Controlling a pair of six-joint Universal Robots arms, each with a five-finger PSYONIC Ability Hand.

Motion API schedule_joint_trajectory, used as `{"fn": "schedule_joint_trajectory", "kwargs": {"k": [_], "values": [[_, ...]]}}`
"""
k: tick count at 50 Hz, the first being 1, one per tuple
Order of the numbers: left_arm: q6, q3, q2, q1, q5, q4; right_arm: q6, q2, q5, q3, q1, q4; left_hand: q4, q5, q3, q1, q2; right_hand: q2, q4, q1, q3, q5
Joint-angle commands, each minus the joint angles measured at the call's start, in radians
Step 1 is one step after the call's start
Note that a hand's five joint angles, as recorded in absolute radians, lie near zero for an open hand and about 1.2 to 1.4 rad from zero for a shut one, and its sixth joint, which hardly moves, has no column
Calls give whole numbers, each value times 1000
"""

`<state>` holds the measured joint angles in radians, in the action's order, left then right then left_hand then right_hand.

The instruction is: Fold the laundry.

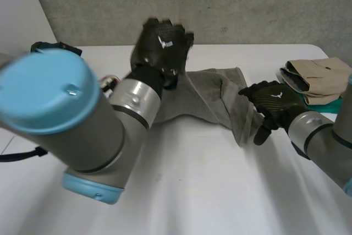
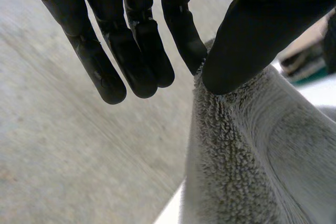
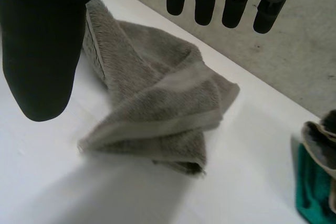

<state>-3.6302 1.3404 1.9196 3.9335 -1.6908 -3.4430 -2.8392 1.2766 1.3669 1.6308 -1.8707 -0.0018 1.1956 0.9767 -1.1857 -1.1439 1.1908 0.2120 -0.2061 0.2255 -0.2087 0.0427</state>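
One end of the grey towel (image 1: 212, 97) is pinched by the left robot hand (image 1: 162, 42); its length is laid along the bench (image 1: 192, 191) toward the right robot hand (image 1: 275, 103), held open just beside the far end.

White bench (image 1: 209, 191) stretching wide, top lying bright under soft, even light. Grey speckled wall (image 1: 247, 4) standing right behind bench's far edge, running along most of it. Paler plain panel (image 1: 16, 9) rising beyond bench's far left corner, meeting grey wall.
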Motion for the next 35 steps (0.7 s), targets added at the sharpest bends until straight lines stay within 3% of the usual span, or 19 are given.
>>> {"fn": "schedule_joint_trajectory", "kwargs": {"k": [1, 8, 10, 12, 13, 15, 19, 21, 26, 32, 35], "values": [[93, 10, -140, 1, 2, 4, -250, -133, 11, -155, -132, 34, 201, 245, -211, -252, 205, -37, 32, -51, 34, -43], [148, 10, -251, 6, -1, 1, -318, -367, 61, -348, -154, 43, 201, 245, -211, -252, 205, -37, 32, -51, 34, -43], [148, 10, -269, 10, -4, -1, -295, -428, 115, -420, -163, 45, 201, 245, -211, -252, 205, 326, -332, 312, -329, 321], [148, 10, -278, 15, -6, -1, -275, -447, 162, -454, -168, 46, 201, 245, -211, -252, 205, 976, -982, 963, -979, 971], [148, 10, -280, 16, -6, -1, -250, -444, 207, -462, -160, 39, 201, 245, -211, -252, 205, 1182, -1188, 1169, -1185, 1177], [145, 11, -284, 27, -6, 2, -223, -422, 233, -454, -157, 26, 201, 245, -211, -252, 205, 1184, -1190, 1171, -1188, 1179], [142, 23, -286, 98, -4, 11, -85, -232, 215, -401, -151, 16, 201, 245, -211, -252, 205, 1184, -1190, 1171, -1188, 1179], [142, 51, -289, 154, -3, 25, 55, -111, 178, -367, -137, 42, 201, 245, -211, -252, 205, 1184, -1190, 1171, -1188, 1179], [144, 124, -297, 257, 8, 54, 344, -10, 120, -364, -78, 175, 201, 245, -211, -252, 205, 1184, -1190, 1171, -1188, 1179], [145, 261, -286, 319, 42, 65, 434, 67, 110, -428, -74, 377, 201, 245, -211, -252, 205, 1184, -1190, 1171, -1188, 1179], [145, 321, -255, 329, 98, 59, 431, 72, 90, -457, -67, 471, 201, 245, -211, -252, 205, 1184, -1190, 1171, -1188, 1179]]}}
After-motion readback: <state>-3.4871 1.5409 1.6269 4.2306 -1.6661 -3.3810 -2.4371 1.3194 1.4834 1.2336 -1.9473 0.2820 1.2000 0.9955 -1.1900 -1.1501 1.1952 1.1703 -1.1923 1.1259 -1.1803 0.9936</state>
